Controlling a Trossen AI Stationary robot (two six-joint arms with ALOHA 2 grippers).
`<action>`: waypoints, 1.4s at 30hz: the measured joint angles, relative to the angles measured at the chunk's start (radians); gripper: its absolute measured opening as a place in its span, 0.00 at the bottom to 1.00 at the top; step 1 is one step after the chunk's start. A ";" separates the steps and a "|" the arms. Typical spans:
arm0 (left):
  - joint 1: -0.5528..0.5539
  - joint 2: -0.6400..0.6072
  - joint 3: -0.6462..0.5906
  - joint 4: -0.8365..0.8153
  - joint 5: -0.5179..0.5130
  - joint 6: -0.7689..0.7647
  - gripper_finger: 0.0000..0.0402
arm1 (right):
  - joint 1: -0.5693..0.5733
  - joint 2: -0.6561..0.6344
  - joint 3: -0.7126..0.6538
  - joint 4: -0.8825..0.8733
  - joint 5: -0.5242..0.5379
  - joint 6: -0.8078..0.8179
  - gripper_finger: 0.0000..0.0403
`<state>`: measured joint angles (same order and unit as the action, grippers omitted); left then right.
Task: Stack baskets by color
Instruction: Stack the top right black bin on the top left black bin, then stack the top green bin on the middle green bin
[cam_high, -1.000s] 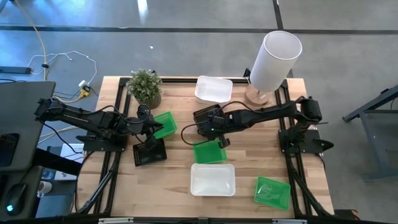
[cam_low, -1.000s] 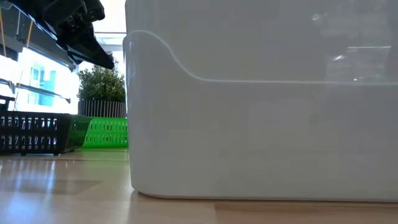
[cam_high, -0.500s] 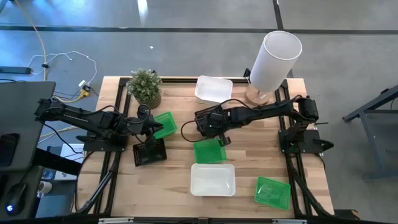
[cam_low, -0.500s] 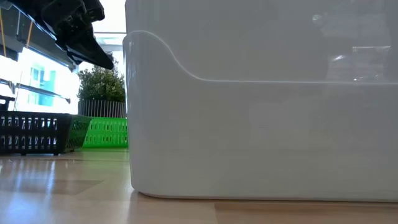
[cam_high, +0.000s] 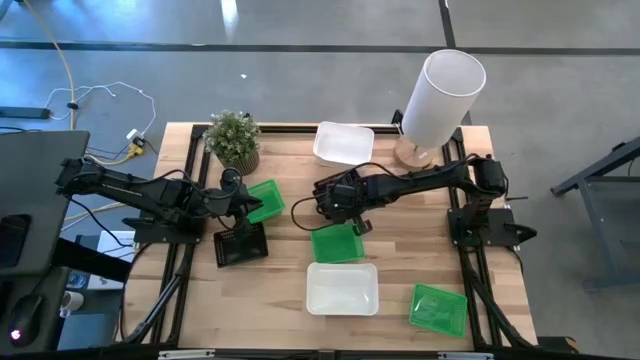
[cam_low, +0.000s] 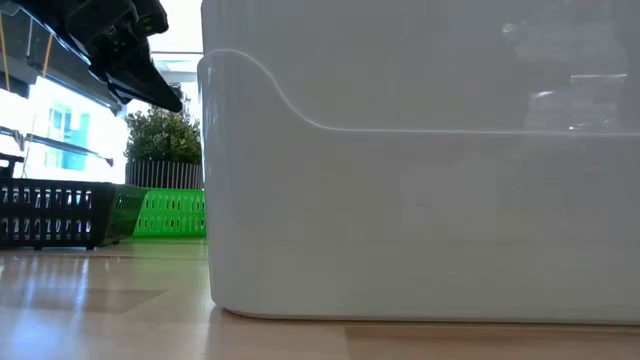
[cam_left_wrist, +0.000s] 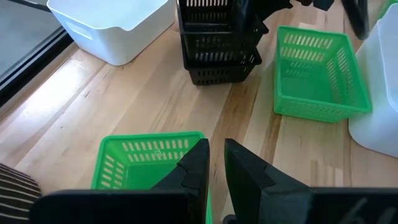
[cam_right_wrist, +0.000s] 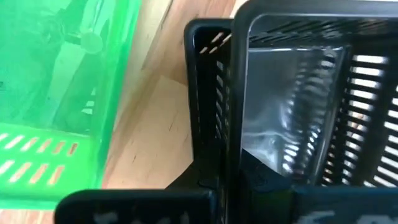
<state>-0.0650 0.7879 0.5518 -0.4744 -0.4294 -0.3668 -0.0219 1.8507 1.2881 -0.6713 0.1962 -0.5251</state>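
My right gripper (cam_high: 342, 203) is over mid-table, shut on the rim of one black basket, which it is setting into another below. A green basket (cam_high: 337, 243) lies just near of it. My left gripper (cam_left_wrist: 216, 163) hangs above the table at the left, fingers a narrow gap apart with nothing between them. It is over the edge of another green basket (cam_high: 263, 199), with a single black basket (cam_high: 240, 243) beside it. One white basket (cam_high: 342, 288) lies at the near middle and another (cam_high: 344, 143) at the far middle. A third green basket (cam_high: 438, 308) lies near right. My right gripper pinches the upper edge of a side wall (cam_right_wrist: 235, 134) of the upper black basket, one finger inside and one outside. The fingers come steeply from above. The upper basket hangs slightly tilted, and I cannot tell whether the bottom of the lower one touches the table.
A potted plant (cam_high: 233, 138) stands at the far left and a tall white cylinder (cam_high: 440, 92) at the far right. The near white basket fills most of the low view. Bare wood lies between the middle green basket and the left arm.
My right gripper has sunk a little toward the table, tipping slightly more downward, with the upper black basket still in its hold.
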 joint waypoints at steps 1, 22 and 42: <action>0.000 0.000 0.000 0.000 0.000 0.000 0.09 | 0.000 0.000 0.000 0.000 0.001 -0.003 0.00; 0.000 0.000 0.000 0.000 0.001 0.000 0.09 | 0.015 -0.006 0.021 -0.038 0.044 -0.012 0.26; 0.000 0.000 -0.001 -0.053 -0.028 0.033 0.15 | 0.014 -0.007 0.247 -0.314 0.041 0.372 0.30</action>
<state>-0.0650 0.7876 0.5510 -0.5270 -0.4572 -0.3336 -0.0078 1.8441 1.5353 -0.9856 0.2369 -0.1528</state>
